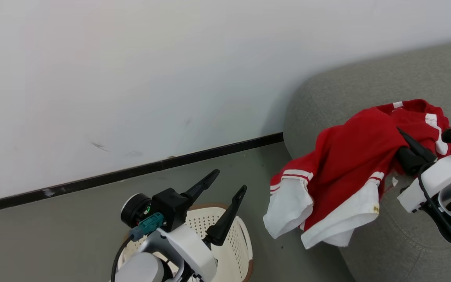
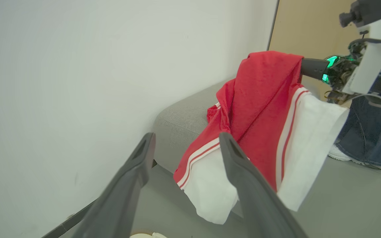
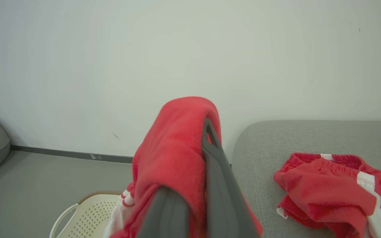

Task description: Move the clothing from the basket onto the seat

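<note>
Two tools, two jobs. Left tool (image 1: 229, 180) hangs released over the basket (image 1: 237, 231), probably ready for whatever remains inside, which I cannot make out. Right tool (image 1: 407, 150) is clenched on a red-and-white top (image 1: 347, 164), held high, seemingly so its hem clears the sofa (image 1: 319, 102) edge. Red shorts (image 1: 425, 111) lie on the sofa just beyond.

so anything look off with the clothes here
The red top held in the right gripper dangles off the sofa's edge, and its white hem has a small brownish spot.
</note>
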{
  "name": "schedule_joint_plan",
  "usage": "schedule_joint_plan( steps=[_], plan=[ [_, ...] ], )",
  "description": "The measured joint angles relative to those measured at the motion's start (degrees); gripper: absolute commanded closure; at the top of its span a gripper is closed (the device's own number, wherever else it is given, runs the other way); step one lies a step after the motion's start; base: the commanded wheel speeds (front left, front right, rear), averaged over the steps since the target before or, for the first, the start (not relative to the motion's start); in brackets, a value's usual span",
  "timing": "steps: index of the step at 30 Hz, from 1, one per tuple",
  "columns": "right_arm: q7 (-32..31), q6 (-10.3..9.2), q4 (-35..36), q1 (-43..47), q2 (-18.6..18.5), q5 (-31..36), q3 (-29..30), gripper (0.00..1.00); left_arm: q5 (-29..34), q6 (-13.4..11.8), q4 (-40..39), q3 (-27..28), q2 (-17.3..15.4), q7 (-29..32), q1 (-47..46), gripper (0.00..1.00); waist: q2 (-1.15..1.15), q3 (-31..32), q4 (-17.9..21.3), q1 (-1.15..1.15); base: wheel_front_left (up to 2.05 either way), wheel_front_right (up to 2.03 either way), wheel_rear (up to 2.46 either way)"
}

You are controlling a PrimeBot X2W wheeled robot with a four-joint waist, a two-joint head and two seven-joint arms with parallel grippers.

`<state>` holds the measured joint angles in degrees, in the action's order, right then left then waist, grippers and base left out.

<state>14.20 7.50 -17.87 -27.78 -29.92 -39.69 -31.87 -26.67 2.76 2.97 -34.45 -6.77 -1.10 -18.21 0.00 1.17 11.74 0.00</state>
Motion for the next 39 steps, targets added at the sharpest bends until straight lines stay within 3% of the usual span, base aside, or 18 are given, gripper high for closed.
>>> schedule_joint_plan(
  steps=[19, 25, 32, 39],
  plan=[
    [0.0, -0.01, 5.2, 11.7, -1.0, 2.5, 11.3, 1.0, -0.1, 0.9, 2.4, -0.9, 0.9, -3.8, 1.5, 0.0, 0.0, 0.3, 9.3, 0.0, 0.0, 0.0, 0.0],
    [0.0, -0.01, 6.8, 13.5, -0.6, 3.0, 11.9, 1.0, -0.1, 0.8, 2.8, -0.8, 0.9, -4.5, 2.5, 0.0, 0.0, 0.4, 11.9, 0.0, 0.0, 0.0, 0.0],
    [-0.1, -0.01, 7.9, 12.1, 0.7, 2.8, 12.4, 1.0, 0.1, -0.5, 2.8, 0.5, 0.3, -5.6, 3.7, 0.0, 0.0, 0.4, 14.1, 0.0, 0.0, 0.0, 0.0],
    [-3.0, -0.01, 7.8, 3.5, 0.7, 1.7, 14.9, 1.0, 0.7, -2.6, 2.2, 1.7, -1.1, -6.3, 6.0, 0.0, 0.0, 0.3, 15.5, 0.0, 0.0, 0.0, 0.0]
  ],
)
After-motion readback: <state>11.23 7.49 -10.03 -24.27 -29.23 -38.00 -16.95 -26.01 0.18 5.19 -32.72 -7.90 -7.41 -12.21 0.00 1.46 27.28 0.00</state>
